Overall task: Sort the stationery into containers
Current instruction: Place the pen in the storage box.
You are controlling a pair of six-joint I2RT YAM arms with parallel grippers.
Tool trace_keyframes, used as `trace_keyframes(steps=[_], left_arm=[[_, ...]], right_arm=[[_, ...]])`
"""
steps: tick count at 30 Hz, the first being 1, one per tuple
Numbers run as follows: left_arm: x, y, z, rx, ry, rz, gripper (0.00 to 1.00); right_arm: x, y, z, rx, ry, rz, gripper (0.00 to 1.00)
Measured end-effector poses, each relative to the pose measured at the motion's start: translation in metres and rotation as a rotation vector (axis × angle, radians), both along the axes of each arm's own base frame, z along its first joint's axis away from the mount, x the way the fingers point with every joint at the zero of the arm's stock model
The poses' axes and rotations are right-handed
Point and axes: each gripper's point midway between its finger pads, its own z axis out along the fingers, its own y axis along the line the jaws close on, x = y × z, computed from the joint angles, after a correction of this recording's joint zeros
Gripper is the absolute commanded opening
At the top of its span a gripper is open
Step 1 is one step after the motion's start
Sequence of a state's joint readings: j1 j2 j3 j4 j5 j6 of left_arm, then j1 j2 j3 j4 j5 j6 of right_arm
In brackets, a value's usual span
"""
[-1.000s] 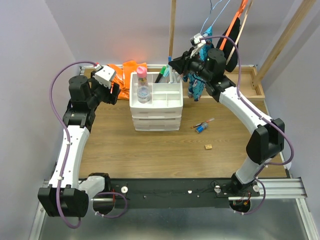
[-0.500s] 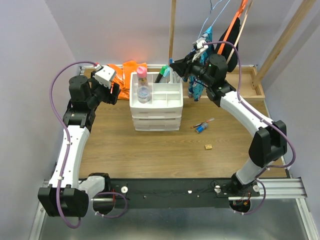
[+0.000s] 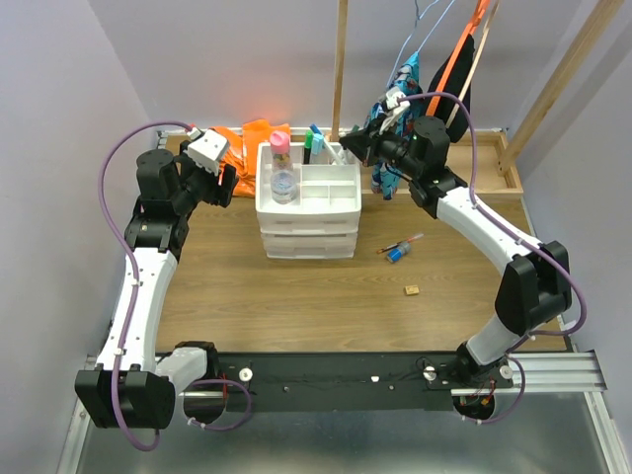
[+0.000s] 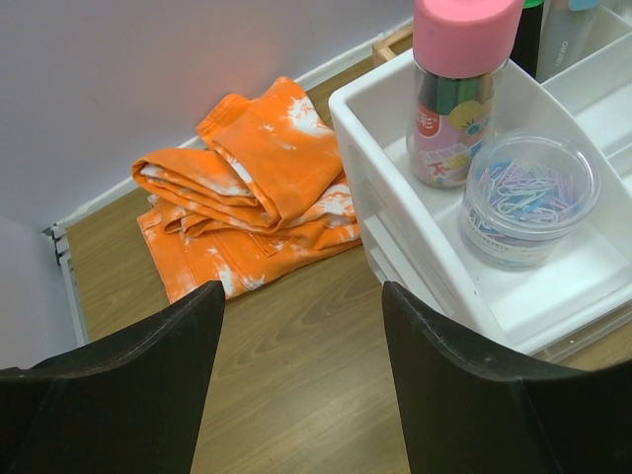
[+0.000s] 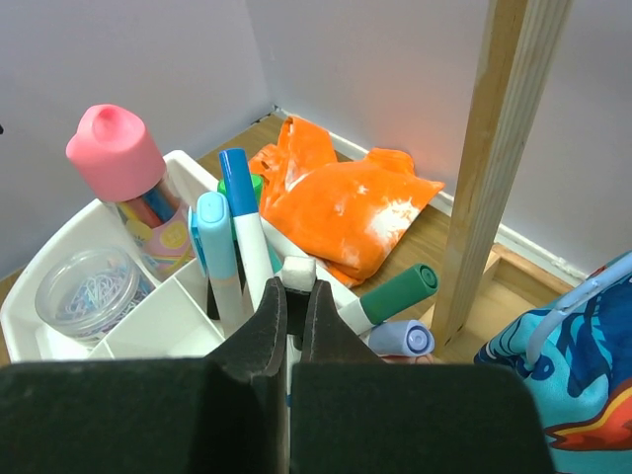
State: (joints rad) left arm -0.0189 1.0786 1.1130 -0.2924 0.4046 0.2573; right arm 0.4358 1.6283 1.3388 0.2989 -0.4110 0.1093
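Note:
The white drawer unit (image 3: 308, 222) stands at the back of the table, its top tray (image 5: 59, 247) split into compartments. A clear jar of paper clips (image 4: 528, 197) and a pink-capped tube (image 4: 459, 89) stand in the left compartment. A blue-capped marker (image 5: 245, 227) and a light blue highlighter (image 5: 217, 247) stand upright in a back compartment. My right gripper (image 5: 294, 286) is shut above them, with a marker's white end (image 5: 299, 271) showing just past its tips. My left gripper (image 4: 301, 291) hangs open and empty left of the unit. A small blue item with a thin marker (image 3: 398, 249) and a tan block (image 3: 412, 290) lie on the table.
A folded orange cloth (image 4: 247, 188) lies behind and left of the unit. A green-capped marker (image 5: 395, 294) and a lilac-capped one (image 5: 403, 339) lean at the tray's back edge. A wooden post (image 5: 494, 148) and hanging clothes (image 3: 395, 163) stand right behind my right gripper.
My right gripper has closed and moved down a little over the tray's back compartments. The markers there now stand more upright. The left arm has not moved.

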Motion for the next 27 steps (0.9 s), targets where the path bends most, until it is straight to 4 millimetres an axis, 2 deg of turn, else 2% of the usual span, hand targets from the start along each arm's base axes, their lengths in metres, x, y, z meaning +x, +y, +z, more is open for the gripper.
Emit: trace_keyframes(steps=[3, 7, 10, 13, 18, 27], left_arm=[[-0.001, 0.0, -0.001, 0.0, 0.002, 0.0, 0.74], [-0.002, 0.0, -0.002, 0.0, 0.002, 0.0, 0.74], [-0.003, 0.0, -0.001, 0.0, -0.002, 0.0, 0.74], [-0.002, 0.0, 0.0, -0.001, -0.006, 0.0, 0.74], [-0.001, 0.0, 0.003, -0.008, -0.016, 0.002, 0.74], [0.001, -0.007, 0.015, -0.028, -0.033, -0.017, 0.74]], right_arm=[[0.0, -0.001, -0.002, -0.005, -0.002, 0.0, 0.07], [-0.001, -0.001, -0.001, -0.005, -0.001, 0.0, 0.27], [-0.002, -0.001, -0.002, -0.007, 0.003, 0.001, 0.37], [-0.003, -0.002, -0.005, -0.014, 0.019, 0.0, 0.43], [-0.007, -0.004, -0.005, -0.025, 0.04, 0.0, 0.45], [-0.013, -0.007, 0.033, -0.012, -0.028, 0.003, 0.47]])
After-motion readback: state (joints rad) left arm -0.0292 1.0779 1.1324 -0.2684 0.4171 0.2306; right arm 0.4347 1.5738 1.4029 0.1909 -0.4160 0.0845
